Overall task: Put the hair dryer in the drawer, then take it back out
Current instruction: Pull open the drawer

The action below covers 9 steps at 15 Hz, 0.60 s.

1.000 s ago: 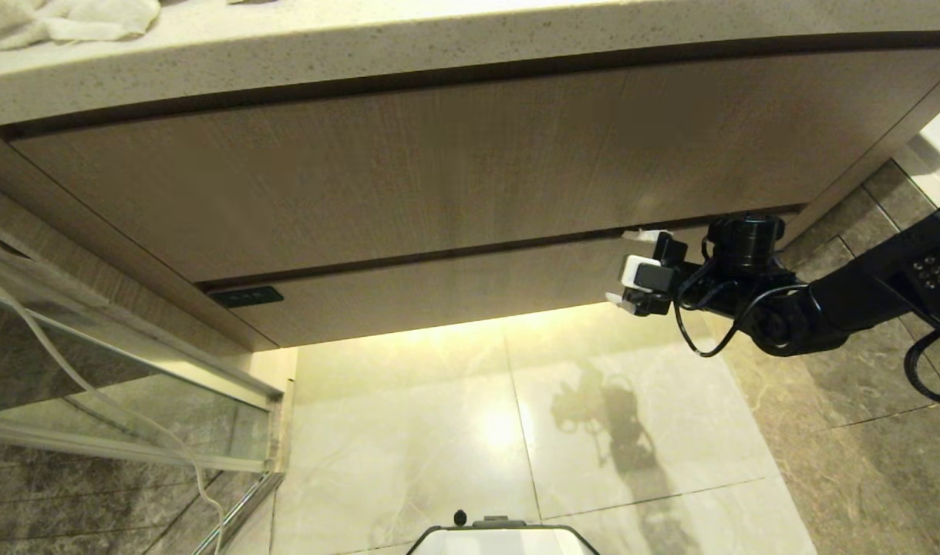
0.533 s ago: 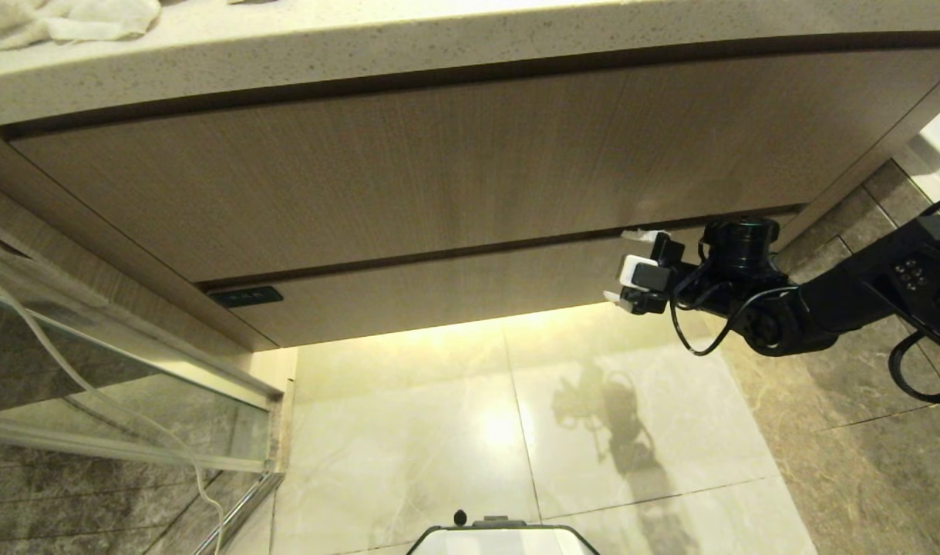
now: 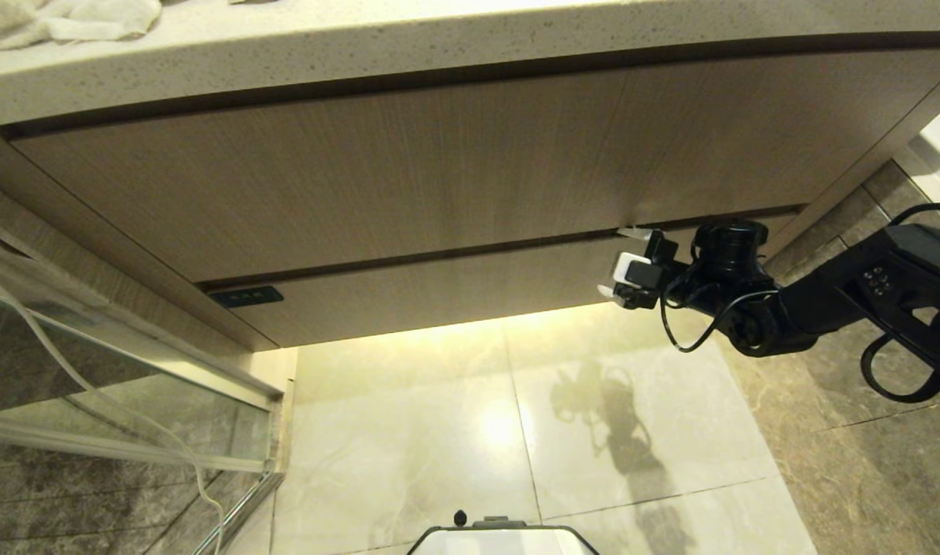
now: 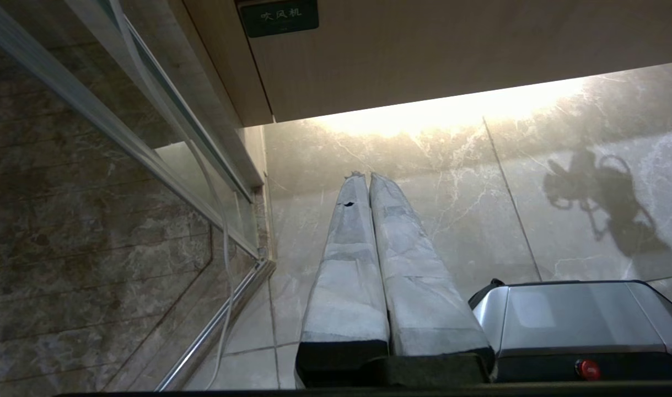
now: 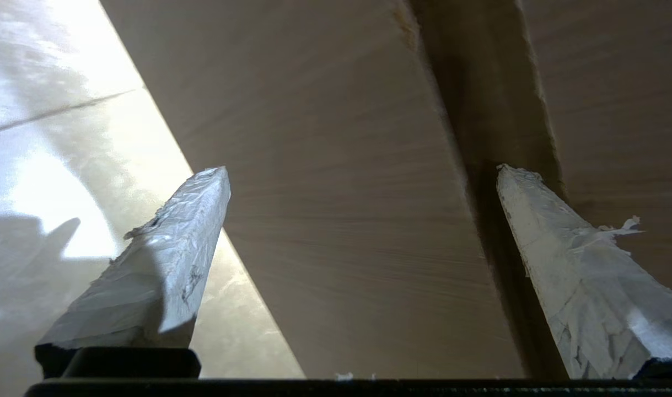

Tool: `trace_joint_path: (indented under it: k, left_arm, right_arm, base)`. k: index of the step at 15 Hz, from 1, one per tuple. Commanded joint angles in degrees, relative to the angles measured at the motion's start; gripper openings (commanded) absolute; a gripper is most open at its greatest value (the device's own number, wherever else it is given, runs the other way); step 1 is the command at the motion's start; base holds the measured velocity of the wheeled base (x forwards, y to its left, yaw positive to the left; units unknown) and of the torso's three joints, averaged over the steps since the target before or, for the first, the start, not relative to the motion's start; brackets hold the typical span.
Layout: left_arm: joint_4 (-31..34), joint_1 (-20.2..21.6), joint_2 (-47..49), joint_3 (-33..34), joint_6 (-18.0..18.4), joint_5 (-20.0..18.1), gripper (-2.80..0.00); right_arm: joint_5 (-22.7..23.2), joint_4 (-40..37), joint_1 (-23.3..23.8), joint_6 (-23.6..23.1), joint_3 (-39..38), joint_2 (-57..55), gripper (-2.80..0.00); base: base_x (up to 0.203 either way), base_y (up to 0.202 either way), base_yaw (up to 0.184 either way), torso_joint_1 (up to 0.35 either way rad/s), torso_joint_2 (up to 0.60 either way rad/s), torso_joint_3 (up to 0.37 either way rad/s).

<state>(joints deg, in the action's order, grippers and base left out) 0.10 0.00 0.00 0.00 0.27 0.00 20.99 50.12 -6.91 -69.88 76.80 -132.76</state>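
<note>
The drawer (image 3: 439,289) is closed; only its short wood-grain front shows, under the taller front panel (image 3: 408,169). My right gripper (image 3: 620,262) is at the right end of that front and stands open. In the right wrist view the right gripper (image 5: 363,170) spans the drawer front (image 5: 341,220): one finger lies along the dark gap (image 5: 479,138) above it, the other past its lower edge over the floor. Nothing is between the fingers. The hair dryer is out of view. My left gripper (image 4: 367,175) is shut and empty, pointing at the floor.
A speckled countertop (image 3: 470,38) overhangs the cabinet, with a white towel (image 3: 61,19) at its left end. A small dark label plate (image 3: 246,296) sits at the drawer front's left end. A glass shower door (image 3: 115,385) stands to the left, and my base (image 3: 500,539) is below.
My right arm has shifted a little to the left along the drawer front, its gripper still open. The drawer stays closed.
</note>
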Motion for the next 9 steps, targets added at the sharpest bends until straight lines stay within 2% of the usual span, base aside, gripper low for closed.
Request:
trace_joint_path:
  k: [1,9]
  left_arm:
    - [0.0,0.0,0.0,0.1,0.0,0.0,-2.8]
    - [0.0,0.0,0.0,0.1,0.0,0.0,-2.8]
  right_arm:
    - [0.1,0.2,0.3,0.1,1.5,-1.7,0.0]
    - [0.1,0.2,0.8,0.6,4.4,-5.0,0.0]
  base:
    - [0.0,0.0,0.0,0.0,0.0,0.0]
    - [0.0,0.0,0.0,0.0,0.0,0.0]
